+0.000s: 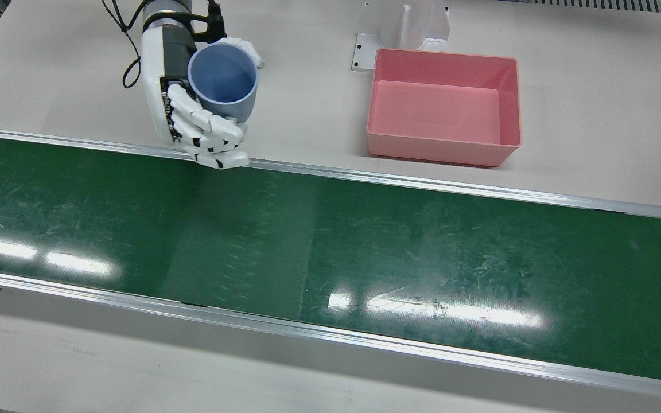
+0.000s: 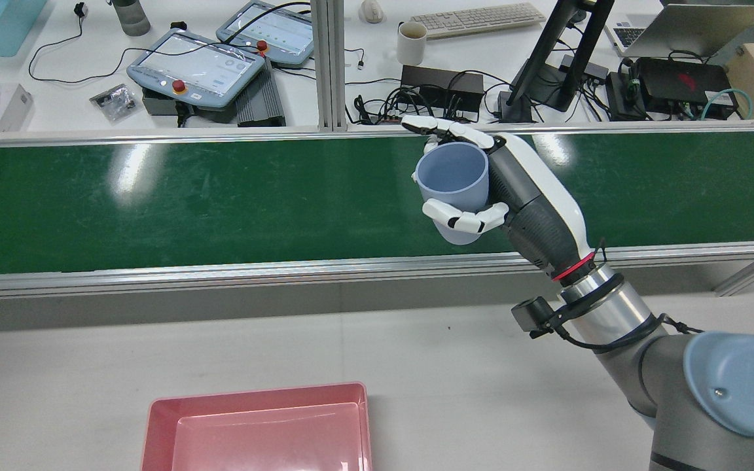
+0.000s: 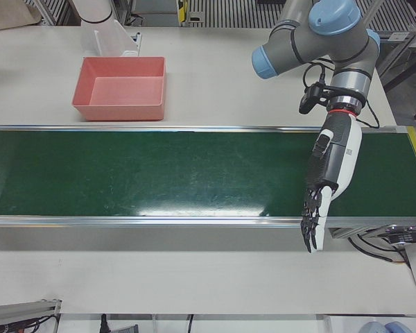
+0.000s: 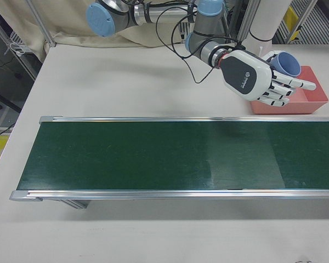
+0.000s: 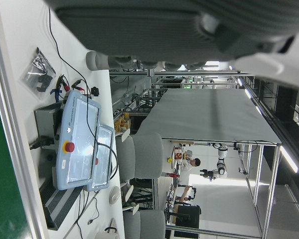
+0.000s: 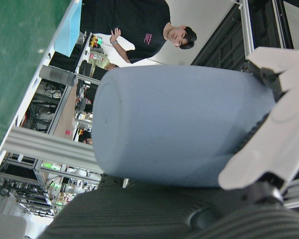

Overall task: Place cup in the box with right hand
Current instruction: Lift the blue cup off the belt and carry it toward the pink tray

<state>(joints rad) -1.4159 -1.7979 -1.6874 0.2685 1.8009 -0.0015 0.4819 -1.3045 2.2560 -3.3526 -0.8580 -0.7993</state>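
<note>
My right hand is shut on a light blue cup and holds it upright, mouth up, in the air over the table's edge by the belt. The pair also shows in the rear view, hand and cup, in the right-front view, and the cup fills the right hand view. The pink box stands open and empty on the white table, well to the side of the cup; its rim shows in the rear view. My left hand is open, fingers straight, above the belt's far end.
A green conveyor belt with metal rails runs across the table between the robot and the operators' side. A white bracket stands just behind the box. Beyond the belt is a desk with teach pendants and cables.
</note>
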